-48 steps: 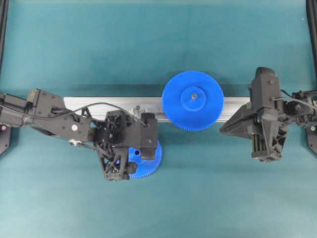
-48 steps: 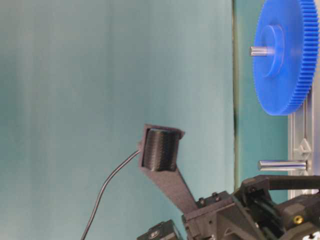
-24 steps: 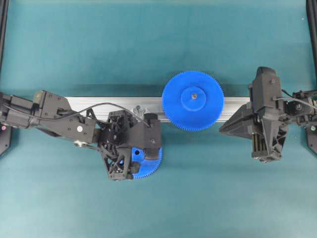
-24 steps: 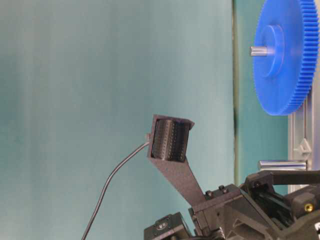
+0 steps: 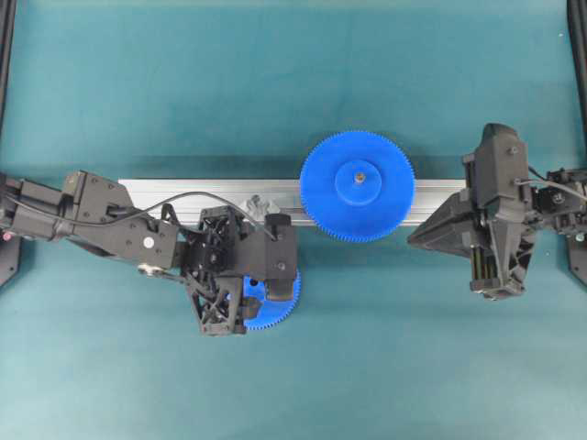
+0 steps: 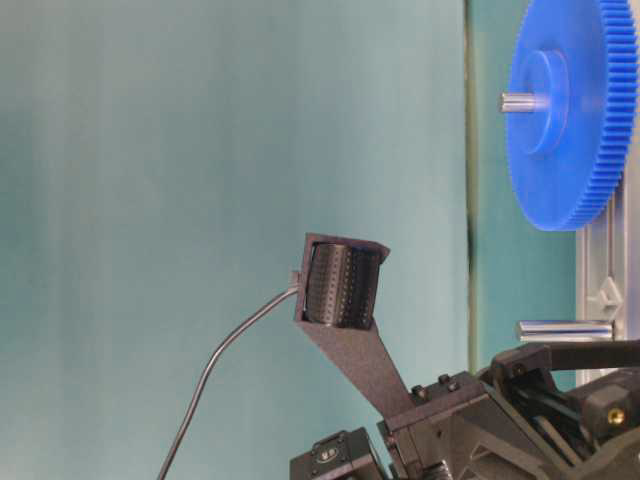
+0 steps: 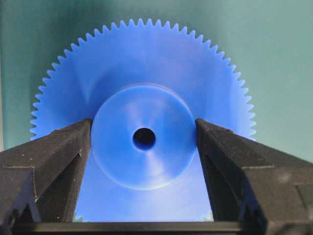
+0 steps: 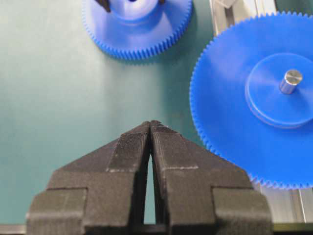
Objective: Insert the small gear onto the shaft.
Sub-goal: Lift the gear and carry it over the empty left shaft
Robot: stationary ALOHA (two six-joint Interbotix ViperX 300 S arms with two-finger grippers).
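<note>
Overhead exterior: the left end effector (image 5: 266,289) sits directly over the small gear (image 5: 275,307), which lies flat on the green counter (image 5: 275,92) just on the near side of the aluminium rail (image 5: 183,192). The shaft (image 5: 254,203) stands on that rail in its silver mount, just beside the gear on its rail side, so the left arm is by far the nearer one. The larger gear (image 5: 358,186) is already seated on its own pin further along the rail, near enough to the shaft that its teeth would likely meet the small gear's. The right end effector (image 5: 481,261) waits well apart at the rail's far end.

Table-level exterior: the shaft (image 6: 565,330) shows as a bare pin with nothing on it.

Left wrist: the fingers (image 7: 49,156) flank the raised hub of the small gear (image 7: 144,98), apparently touching it on both sides; whether they grip firmly I cannot tell. The centre hole faces up, its axis upright.

Right wrist: the right end effector (image 8: 150,128) is closed and empty, with the counter below it.
</note>
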